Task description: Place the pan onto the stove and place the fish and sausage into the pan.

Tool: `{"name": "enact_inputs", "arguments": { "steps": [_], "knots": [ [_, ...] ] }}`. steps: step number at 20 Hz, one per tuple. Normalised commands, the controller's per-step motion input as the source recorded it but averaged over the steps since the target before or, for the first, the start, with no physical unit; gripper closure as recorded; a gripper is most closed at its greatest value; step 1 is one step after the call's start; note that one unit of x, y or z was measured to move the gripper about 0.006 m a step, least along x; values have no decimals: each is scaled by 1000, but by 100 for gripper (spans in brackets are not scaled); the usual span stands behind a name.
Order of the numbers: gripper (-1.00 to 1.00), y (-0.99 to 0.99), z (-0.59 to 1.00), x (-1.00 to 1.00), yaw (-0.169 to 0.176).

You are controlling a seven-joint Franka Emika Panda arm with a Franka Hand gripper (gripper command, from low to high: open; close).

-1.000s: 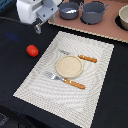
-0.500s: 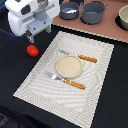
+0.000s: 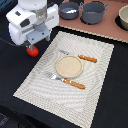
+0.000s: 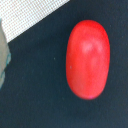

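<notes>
The sausage [image 3: 33, 50] is a small glossy red-orange piece on the dark table, left of the placemat. It is large in the wrist view [image 4: 88, 59]. My gripper [image 3: 32, 45] hangs right over it, and the fingertips show below the white hand. A grey edge in the wrist view [image 4: 3, 57] may be one finger, clear of the sausage. The pan [image 3: 69, 9], small and grey-blue, stands at the left end of the pinkish stove [image 3: 102, 29] at the back. The fish is not in view.
A bigger grey pot [image 3: 93, 12] stands on the stove beside the pan, and a beige bowl [image 3: 123, 19] sits at the exterior view's right edge. The pale striped placemat [image 3: 95, 75] holds a round plate [image 3: 68, 66], a fork [image 3: 66, 81] and a knife [image 3: 80, 56].
My gripper has come down and towards the sausage and now is just above it in the exterior view. Nothing else has moved.
</notes>
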Motion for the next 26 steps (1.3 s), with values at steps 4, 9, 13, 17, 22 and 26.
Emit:
{"name": "enact_inputs", "arguments": {
  "steps": [4, 9, 13, 17, 22, 26],
  "knots": [
    [-100, -94, -338, -317, -18],
    [-100, -73, -354, -351, -24],
    [-100, -6, -363, -283, -21],
    [-100, 69, -311, -115, -16],
    [-100, 205, -231, -236, -9],
    [-100, 223, -119, -394, -5]
  ]
}}
